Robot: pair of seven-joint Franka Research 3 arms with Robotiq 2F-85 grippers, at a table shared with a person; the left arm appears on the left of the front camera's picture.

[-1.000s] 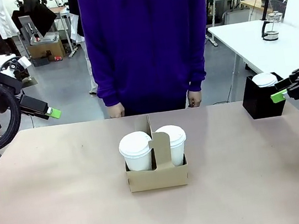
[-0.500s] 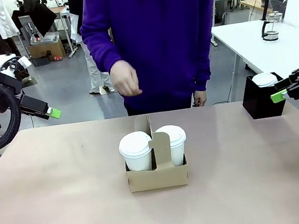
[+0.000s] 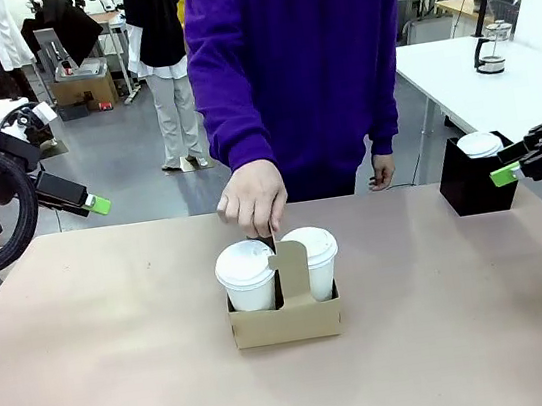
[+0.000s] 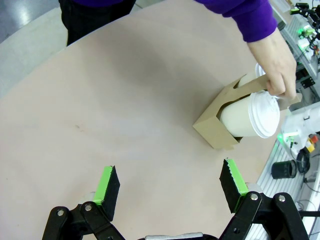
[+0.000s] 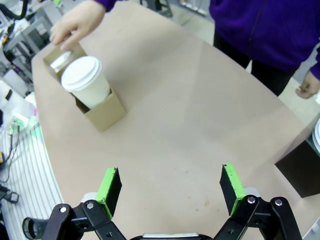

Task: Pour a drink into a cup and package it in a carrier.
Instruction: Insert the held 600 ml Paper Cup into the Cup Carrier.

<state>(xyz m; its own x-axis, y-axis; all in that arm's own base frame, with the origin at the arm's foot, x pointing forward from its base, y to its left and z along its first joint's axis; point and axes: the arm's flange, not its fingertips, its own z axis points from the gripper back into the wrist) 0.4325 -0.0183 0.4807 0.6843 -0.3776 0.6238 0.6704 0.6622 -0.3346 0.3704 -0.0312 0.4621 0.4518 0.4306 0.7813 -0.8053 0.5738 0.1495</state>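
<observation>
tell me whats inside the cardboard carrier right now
Two lidded white paper cups sit in the carrier, one per slot: the left cup and the right cup. The person's hand grips the handle tab. The lids hide whatever is inside the cups.

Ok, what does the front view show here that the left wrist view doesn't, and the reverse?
Front view: both lidded cups upright in the carrier, the black box at the table's right edge, and the person's other hand hanging free.
Left wrist view: the left gripper open over bare table.
Both: the person's hand gripping the carrier's handle tab.
</observation>
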